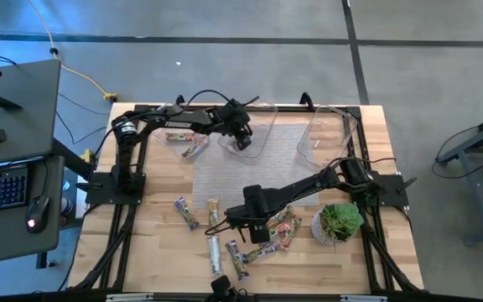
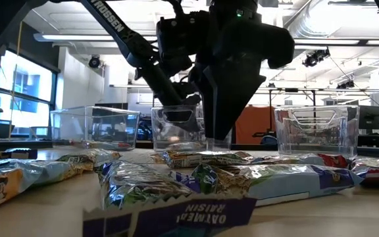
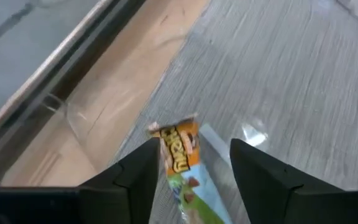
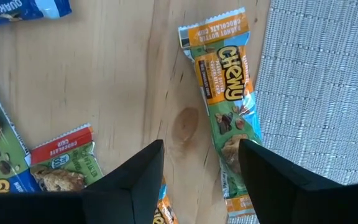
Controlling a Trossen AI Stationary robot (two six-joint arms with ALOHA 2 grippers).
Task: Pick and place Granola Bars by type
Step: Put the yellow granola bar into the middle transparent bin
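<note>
The wooden table (image 1: pixel 149 252) carries a grey woven mat (image 1: pixel 267 159) at its centre. Along the mat's far edge stand three clear bins: one at about eleven o'clock (image 1: pixel 179 138) holding a few bars, a middle one at twelve (image 1: pixel 254 130), and a third at one o'clock (image 1: pixel 329 134). A small green potted plant (image 1: pixel 340 222) sits at about four o'clock from the mat.

The left gripper (image 1: pixel 240 136) hangs over the middle bin, its fingers opening to let go of an orange-green bar (image 3: pixel 182 163); the released bar shows between the fingers, down in the bin.

The right gripper (image 1: pixel 258 225) is low over the table at about six o'clock from the mat, fingers spread apart and holding nothing. Just beyond its tips lies an orange-green Chewy bar (image 4: pixel 224 93) on bare wood, alongside the mat's edge. A red-ended bar (image 4: pixel 64 158) lies near its other finger.

The remaining Granola Bars (image 1: pixel 237 243) are scattered loosely on the wood between five and seven o'clock, some overlapping, a few apart.
</note>
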